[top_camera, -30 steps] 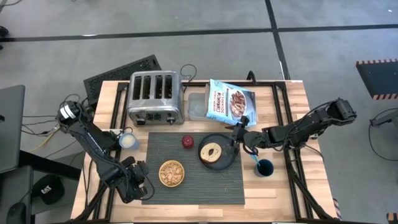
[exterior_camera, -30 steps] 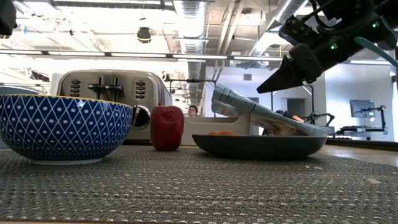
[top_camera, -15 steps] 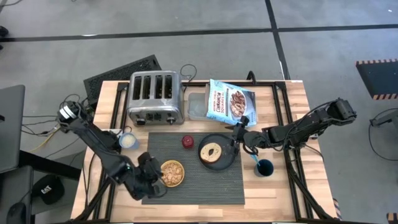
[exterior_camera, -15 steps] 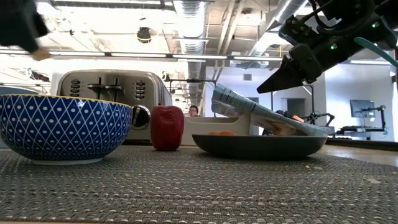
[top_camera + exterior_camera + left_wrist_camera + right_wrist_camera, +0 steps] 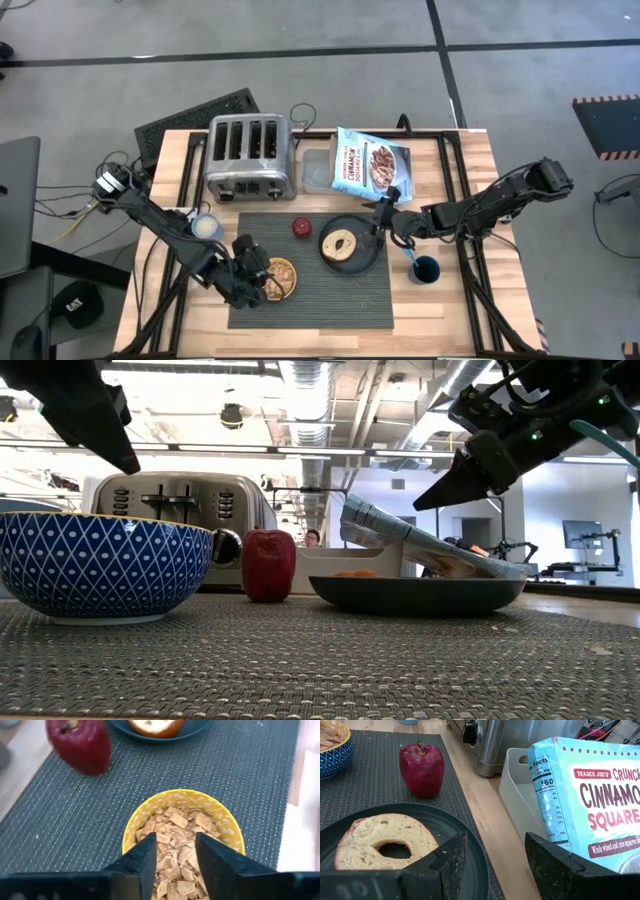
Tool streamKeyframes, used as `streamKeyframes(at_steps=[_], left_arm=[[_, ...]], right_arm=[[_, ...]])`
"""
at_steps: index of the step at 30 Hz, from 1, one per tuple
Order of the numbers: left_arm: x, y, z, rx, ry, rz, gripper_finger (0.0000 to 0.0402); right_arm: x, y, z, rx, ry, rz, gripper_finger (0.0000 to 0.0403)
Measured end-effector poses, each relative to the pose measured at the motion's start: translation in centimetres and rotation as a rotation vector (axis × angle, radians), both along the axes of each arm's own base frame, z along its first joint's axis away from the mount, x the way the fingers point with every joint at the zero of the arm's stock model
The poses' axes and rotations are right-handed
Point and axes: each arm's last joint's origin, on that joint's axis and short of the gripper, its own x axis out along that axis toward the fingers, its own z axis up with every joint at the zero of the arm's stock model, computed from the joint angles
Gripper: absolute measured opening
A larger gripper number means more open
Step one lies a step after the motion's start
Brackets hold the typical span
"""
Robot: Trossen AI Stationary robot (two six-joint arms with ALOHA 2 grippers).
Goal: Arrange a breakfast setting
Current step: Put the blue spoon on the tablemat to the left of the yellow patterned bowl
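A dark grey ribbed placemat (image 5: 312, 290) lies at the table's near middle. On it stand a yellow bowl of cereal (image 5: 280, 279), blue-patterned outside (image 5: 100, 565), a red apple (image 5: 302, 227) and a dark plate (image 5: 362, 258) with a bagel (image 5: 342, 243). A dark blue cup (image 5: 426, 269) stands right of the mat, with a blue handle (image 5: 411, 256) sticking out of it. My left gripper (image 5: 175, 845) is open just above the bowl's left part, clear of it in the low view (image 5: 122, 458). My right gripper (image 5: 495, 850) is open and empty above the plate's far right edge (image 5: 379, 222).
A four-slot steel toaster (image 5: 250, 158), a clear container (image 5: 317, 172) and a blue cinnamon cereal package (image 5: 368, 168) stand along the far side. A small light blue cup (image 5: 205, 226) sits left of the mat. Bare mat lies near the bowl and plate.
My left gripper has gone from the mat's near left corner toward the table's right edge and now hangs over the bowl's left part. In the low view it has come into the picture above the bowl.
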Motion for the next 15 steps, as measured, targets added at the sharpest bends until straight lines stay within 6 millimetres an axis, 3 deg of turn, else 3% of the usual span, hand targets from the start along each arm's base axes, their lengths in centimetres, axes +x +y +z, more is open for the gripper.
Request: streamKeyframes(at_steps=[3, 7, 15], left_arm=[[0.2, -0.5, 0.3, 0.100, -0.083, -0.061, 0.0147], [1.0, -0.6, 0.2, 0.233, -0.206, -0.145, 0.0157], [3.1, 1.9, -1.8, 0.276, -0.390, -0.230, 0.0158]], right_arm=[[0.0, 0.2, 0.2, -0.008, 0.006, 0.011, 0.0228], [0.3, 0.6, 1.8, -0.017, 0.014, 0.031, 0.0228], [0.5, 0.9, 5.7, -0.033, 0.084, 0.032, 0.0228]])
